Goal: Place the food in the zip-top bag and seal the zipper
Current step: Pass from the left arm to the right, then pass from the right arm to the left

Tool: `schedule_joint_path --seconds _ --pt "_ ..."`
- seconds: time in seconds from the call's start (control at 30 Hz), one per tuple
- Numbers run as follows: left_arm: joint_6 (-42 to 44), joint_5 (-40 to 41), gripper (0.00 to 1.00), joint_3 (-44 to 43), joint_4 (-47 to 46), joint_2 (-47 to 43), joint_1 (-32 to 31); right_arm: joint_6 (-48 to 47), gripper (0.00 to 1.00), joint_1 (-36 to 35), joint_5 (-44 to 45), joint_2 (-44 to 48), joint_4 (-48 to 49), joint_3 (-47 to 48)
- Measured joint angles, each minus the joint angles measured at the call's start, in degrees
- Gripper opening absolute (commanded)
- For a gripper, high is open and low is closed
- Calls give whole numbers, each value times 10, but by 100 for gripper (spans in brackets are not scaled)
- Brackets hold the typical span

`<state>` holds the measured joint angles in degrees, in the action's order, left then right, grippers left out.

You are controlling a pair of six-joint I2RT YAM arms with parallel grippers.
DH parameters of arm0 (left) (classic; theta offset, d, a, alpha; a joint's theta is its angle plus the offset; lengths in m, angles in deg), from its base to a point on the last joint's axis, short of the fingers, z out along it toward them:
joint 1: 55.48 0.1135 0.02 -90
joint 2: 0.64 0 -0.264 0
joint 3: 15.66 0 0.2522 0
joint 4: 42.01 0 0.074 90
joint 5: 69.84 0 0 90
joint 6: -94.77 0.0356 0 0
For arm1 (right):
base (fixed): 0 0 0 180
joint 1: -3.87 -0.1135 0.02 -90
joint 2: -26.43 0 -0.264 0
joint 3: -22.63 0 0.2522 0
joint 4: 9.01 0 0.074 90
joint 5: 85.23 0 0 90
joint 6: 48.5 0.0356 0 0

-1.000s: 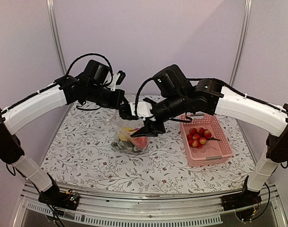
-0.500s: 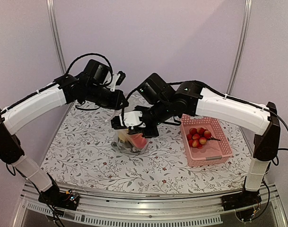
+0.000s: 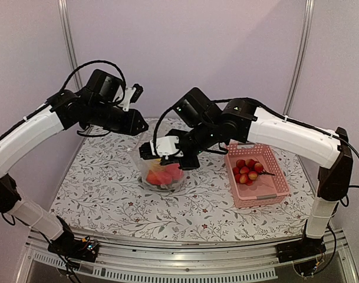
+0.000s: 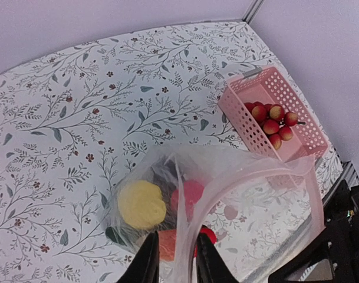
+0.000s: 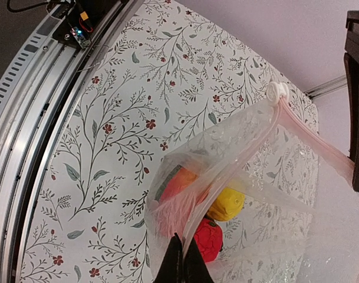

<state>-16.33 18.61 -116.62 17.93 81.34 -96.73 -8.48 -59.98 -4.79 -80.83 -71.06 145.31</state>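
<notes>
The clear zip-top bag point(image 3: 162, 175) stands mid-table with its mouth up, holding food: a yellow piece point(image 4: 141, 203), a red piece point(image 4: 188, 194) and an orange piece point(image 4: 167, 244). In the right wrist view these are orange point(image 5: 182, 180), yellow point(image 5: 226, 203) and red point(image 5: 206, 239). The pinkish zipper strip point(image 5: 256, 127) ends at a white slider point(image 5: 279, 91). My right gripper point(image 5: 183, 237) is shut on the bag's rim. The jaws of my left gripper point(image 4: 176, 239) stand apart with a fold of the bag between them. Cherry tomatoes point(image 3: 247, 170) lie in the basket.
A pink slotted basket point(image 3: 267, 194) sits on the right side of the table, also seen in the left wrist view point(image 4: 238, 97). A flowered cloth point(image 3: 96, 188) covers the table. Metal rails run along the near edge point(image 5: 26, 118).
My right gripper shut on the bag's rim. My left gripper's jaws parted and its arm drew up and to the left. The bag now stands wider.
</notes>
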Motion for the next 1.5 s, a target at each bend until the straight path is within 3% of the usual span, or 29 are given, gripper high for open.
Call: schedule_joint_path --seconds 0.33,0.4,0.53,0.6,0.7,0.8,0.97,1.13,1.27,1.5 --pt "5 -7 21 0 1 0 -2 0 0 0 1 7 -1 0" --pt "7 -8 18 0 1 4 -2 0 0 0 1 7 -1 0" --pt "17 -7 2 0 3 13 -2 1 0 0 1 8 -1 0" --pt "21 -7 0 0 4 20 -3 2 1 1 1 10 0 -2" --pt "25 -7 0 -3 4 31 -3 6 11 2 0 11 1 -3" --pt "28 -7 0 -16 4 44 -3 17 31 7 -11 12 -2 -3" --pt "30 -5 0 -30 2 51 -3 44 39 35 -79 39 -24 -3" --pt "29 -3 0 -28 -4 51 -3 78 41 115 -149 127 -36 -41" --pt "29 3 0 -23 -12 51 -3 94 42 211 -184 219 -38 -131" --pt "29 8 0 -19 -26 50 -3 102 42 390 -232 283 -44 -290"
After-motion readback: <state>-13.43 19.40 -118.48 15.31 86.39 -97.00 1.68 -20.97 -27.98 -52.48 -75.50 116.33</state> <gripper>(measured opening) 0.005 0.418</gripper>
